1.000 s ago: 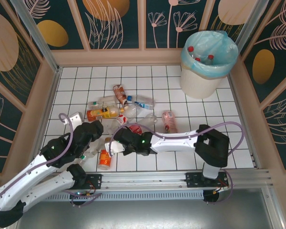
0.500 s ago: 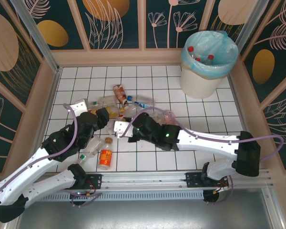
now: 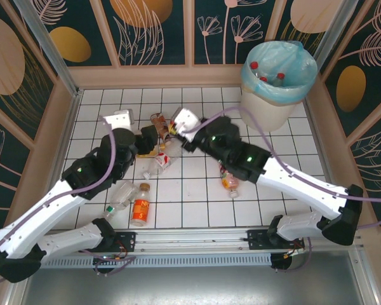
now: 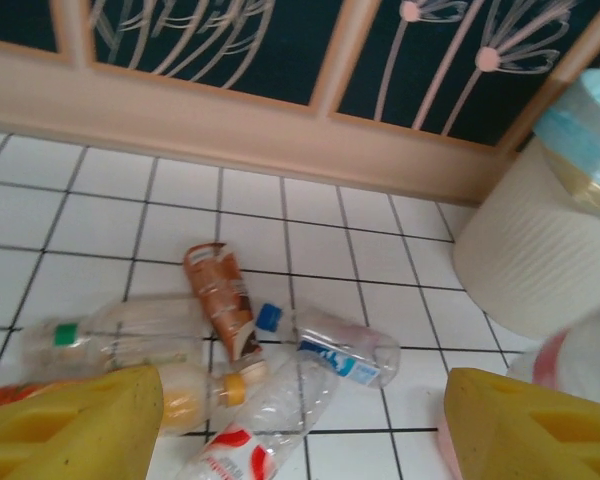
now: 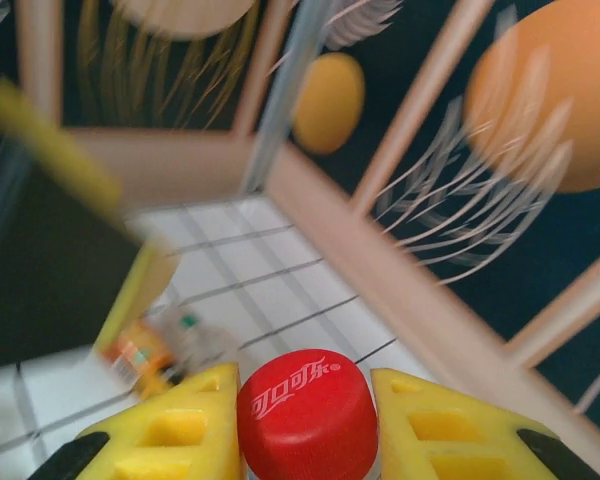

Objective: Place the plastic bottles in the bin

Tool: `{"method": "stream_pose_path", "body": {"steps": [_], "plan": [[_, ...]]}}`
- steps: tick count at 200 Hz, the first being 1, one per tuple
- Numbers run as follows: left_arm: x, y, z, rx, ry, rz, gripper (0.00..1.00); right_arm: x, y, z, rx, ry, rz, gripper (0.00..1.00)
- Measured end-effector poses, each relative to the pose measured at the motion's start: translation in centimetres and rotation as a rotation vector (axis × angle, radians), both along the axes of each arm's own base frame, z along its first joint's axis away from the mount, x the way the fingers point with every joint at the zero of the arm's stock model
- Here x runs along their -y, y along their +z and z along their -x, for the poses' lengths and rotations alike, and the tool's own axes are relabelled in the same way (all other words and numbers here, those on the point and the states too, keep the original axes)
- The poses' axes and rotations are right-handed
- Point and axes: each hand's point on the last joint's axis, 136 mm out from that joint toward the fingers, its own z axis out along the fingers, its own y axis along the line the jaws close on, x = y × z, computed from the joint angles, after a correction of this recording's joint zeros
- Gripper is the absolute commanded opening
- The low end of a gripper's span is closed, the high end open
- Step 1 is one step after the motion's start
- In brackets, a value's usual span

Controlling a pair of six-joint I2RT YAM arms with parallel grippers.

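My right gripper is shut on a plastic bottle by its neck, its red cap between the yellow fingers. From above, that gripper hangs over the pile of bottles, well left of the bin. My left gripper is open and high over the pile. In front of it lie a brown-label bottle, a blue-cap bottle, a red-label clear bottle and an orange-juice bottle. The bin, lined with a blue bag, holds red-capped bottles.
An orange-label bottle and a clear one lie near the front left. A pink bottle lies mid-table under the right arm. Wooden walls close in the tiled floor; the bin stands in the back right corner.
The right arm has swung from the front of the table up and back over the pile with its bottle. The left arm has reached forward toward the pile.
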Motion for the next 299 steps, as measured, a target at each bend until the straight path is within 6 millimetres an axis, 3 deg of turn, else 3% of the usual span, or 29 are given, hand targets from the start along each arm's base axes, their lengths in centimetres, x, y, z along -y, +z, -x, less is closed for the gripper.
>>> {"method": "stream_pose_path", "body": {"steps": [23,45,83,108,128,163,191,241,272,299], "plan": [[3.1,0.6,-1.2,0.003,-0.097,-0.026,0.74,3.5,6.2,-2.3,0.082,-0.1,-0.102,0.14],[6.9,2.1,-2.4,0.016,-0.208,-0.018,0.73,7.1,10.2,-4.3,0.155,-0.215,-0.155,0.12],[12.4,4.6,-3.7,0.065,-0.373,0.044,0.72,13.6,14.1,-8.0,0.239,-0.409,-0.218,0.08],[14.4,4.6,-4.1,0.069,-0.434,0.064,0.71,17.3,16.0,-10.5,0.268,-0.518,-0.267,0.07],[15.4,3.9,-4.3,0.058,-0.463,0.071,0.71,19.0,16.9,-11.8,0.293,-0.563,-0.301,0.06],[16.0,3.8,-4.2,0.064,-0.48,0.116,0.71,20.5,17.4,-13.8,0.338,-0.621,-0.334,0.07],[16.1,3.2,-4.3,0.055,-0.478,0.131,0.71,21.6,16.6,-16.0,0.35,-0.685,-0.354,0.07],[16.0,2.0,-4.2,0.031,-0.47,0.137,0.71,21.4,11.0,-20.0,0.284,-0.751,-0.35,0.07],[15.6,1.1,-3.9,0.019,-0.463,0.137,0.72,22.2,7.4,-21.6,0.225,-0.801,-0.34,0.07],[15.5,0.6,-3.8,0.008,-0.46,0.137,0.72,23.6,6.5,-22.0,0.21,-0.839,-0.38,0.07]]}}
